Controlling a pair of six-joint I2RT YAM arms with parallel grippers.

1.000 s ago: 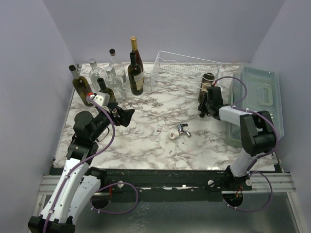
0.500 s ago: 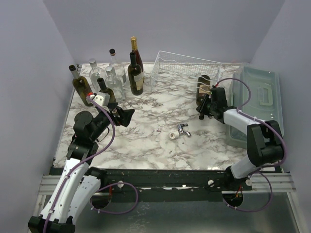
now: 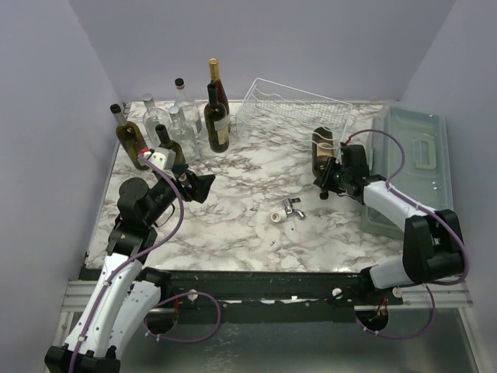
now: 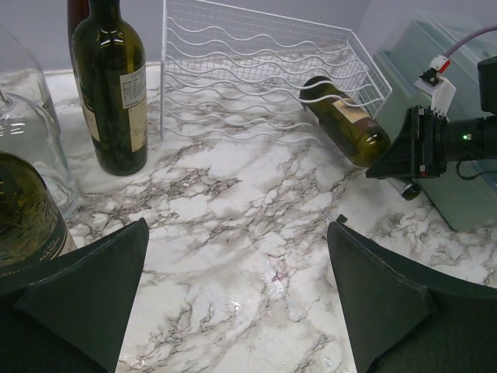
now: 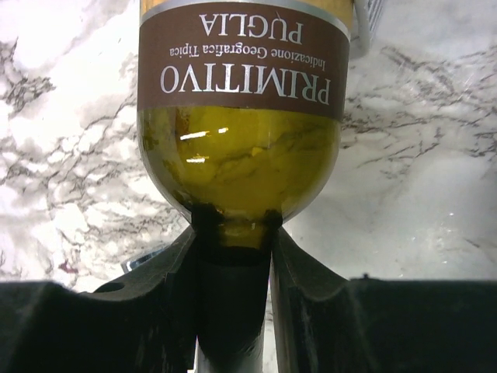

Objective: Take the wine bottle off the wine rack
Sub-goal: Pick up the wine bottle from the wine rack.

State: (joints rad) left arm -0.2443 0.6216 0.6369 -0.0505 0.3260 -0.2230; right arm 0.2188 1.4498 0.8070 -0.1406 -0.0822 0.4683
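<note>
One wine bottle (image 3: 320, 149) lies w/ base end at wine rack (image 3: 289, 107), neck clamped by R pincer (image 5: 233, 225). L pincer (image 4: 237, 233) wide open, empty.

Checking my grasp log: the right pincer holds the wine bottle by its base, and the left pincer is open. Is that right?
Not the base. The right pincer holds the wine bottle by its neck, as the right wrist view shows. The left pincer is open, as you say.
</note>
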